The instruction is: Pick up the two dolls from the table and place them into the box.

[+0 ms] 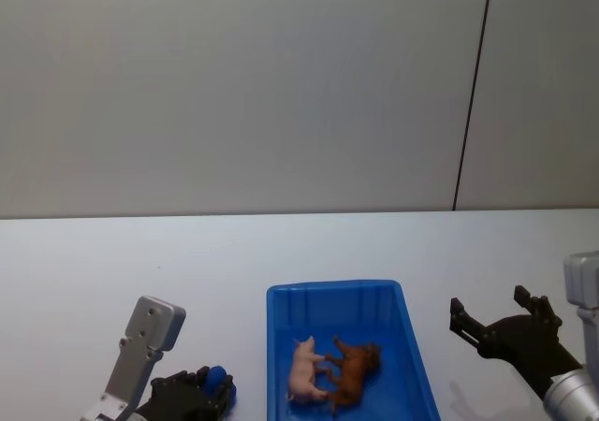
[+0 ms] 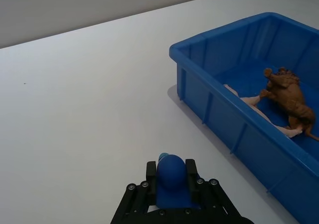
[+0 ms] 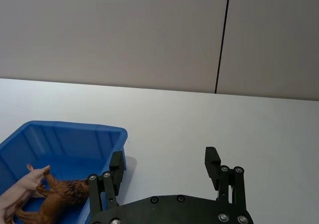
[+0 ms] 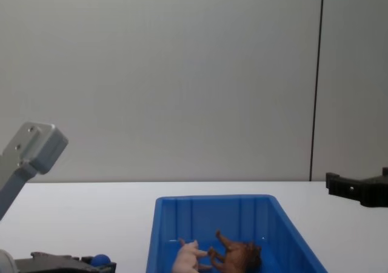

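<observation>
**Inspector:** State the position of the task's items.

**Assistant:** Both dolls lie inside the box [image 1: 281, 309], on its floor toward the near end. The pale pink doll [image 1: 302, 372] is on its side toward the box's left wall. The reddish-brown doll [image 1: 354, 370] lies just beside it on the right, their legs touching or overlapping at the middle. The box sits on the table [image 1: 94, 262] at the middle of the near edge, its long axis running away from the robot.

**Inspector:** Left arm?

**Assistant:** The left gripper [image 2: 172, 170] is low over the near left part of the tabletop, left of the box and apart from it. Its fingers [image 2: 151, 170] are closed narrowly on a small blue ball [image 2: 171, 171], which sits between them. In the head view the ball [image 1: 217, 378] shows at the gripper's tip, near the box's left wall but not touching it.

**Inspector:** Right arm?

**Assistant:** The right gripper [image 1: 487, 311] is held above the tabletop to the right of the box, clear of its rim. The jaws stand wide apart with nothing between them; the wrist view shows bare table in the gap.

**Inspector:** Anything else on the surface?

**Assistant:** A plain grey wall [image 1: 234, 84] with one dark vertical seam stands beyond the far edge.
</observation>
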